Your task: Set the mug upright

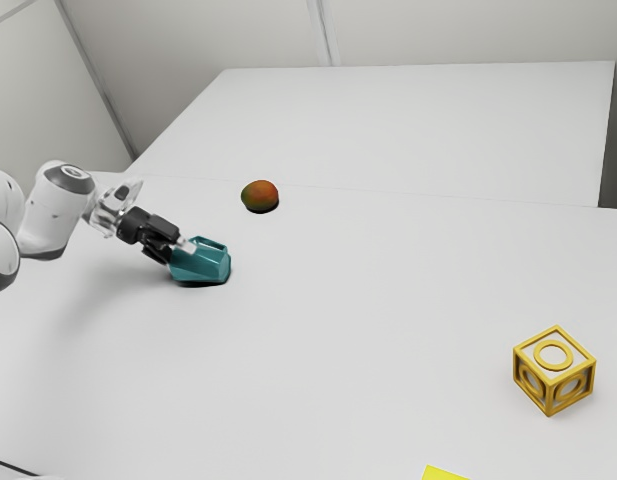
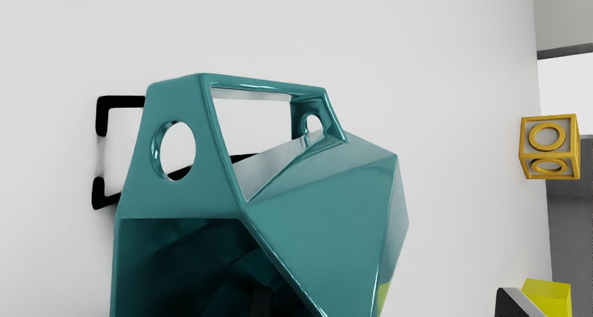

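Exterior view, from its left: gripper (image 1: 175,250) at the mug (image 1: 200,263), jaws standing wide. Wrist view has one dark fingertip within the mug's shadowed mouth, the other outside, well apart from the teal wall; nothing clamped between the two. Whether the inner tip touches the wall, cannot tell; the hollow is too dark, and the bottom edge cuts off both tips and part of the mug. Mug lies on its side on the table (image 1: 338,340), mouth toward the gripper, angular handle uppermost, black shadow beneath. Far side of the mug hidden. Next rightward, a mango (image 1: 260,195), red-orange and green, near the mug, apart from it. Farther along, a yellow object (image 1: 445,474), mostly cut off by the exterior view's bottom edge; in the wrist view it is partly behind the outer fingertip, full shape unclear. Last, at the exterior view's right, a yellow-framed cube (image 1: 554,370) with rings on its faces, well apart from the mug.
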{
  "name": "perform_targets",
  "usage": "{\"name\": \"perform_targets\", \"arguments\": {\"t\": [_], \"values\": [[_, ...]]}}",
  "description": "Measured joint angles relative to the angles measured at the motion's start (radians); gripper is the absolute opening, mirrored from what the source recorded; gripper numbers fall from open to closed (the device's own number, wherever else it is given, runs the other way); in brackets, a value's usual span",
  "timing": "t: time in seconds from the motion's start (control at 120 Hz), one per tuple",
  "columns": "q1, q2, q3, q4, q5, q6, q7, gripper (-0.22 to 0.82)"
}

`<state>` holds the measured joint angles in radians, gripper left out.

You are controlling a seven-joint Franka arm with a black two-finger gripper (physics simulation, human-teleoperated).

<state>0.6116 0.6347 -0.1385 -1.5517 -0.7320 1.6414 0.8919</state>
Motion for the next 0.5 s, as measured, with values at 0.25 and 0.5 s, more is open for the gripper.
{"name": "perform_targets", "arguments": {"t": [0.25,0.5], "values": [[0.013,0.019,-0.002,0.001,-0.025,-0.002,0.023,0.26],[0.019,0.013,-0.011,0.002,-0.036,-0.008,0.042,0.03]]}}
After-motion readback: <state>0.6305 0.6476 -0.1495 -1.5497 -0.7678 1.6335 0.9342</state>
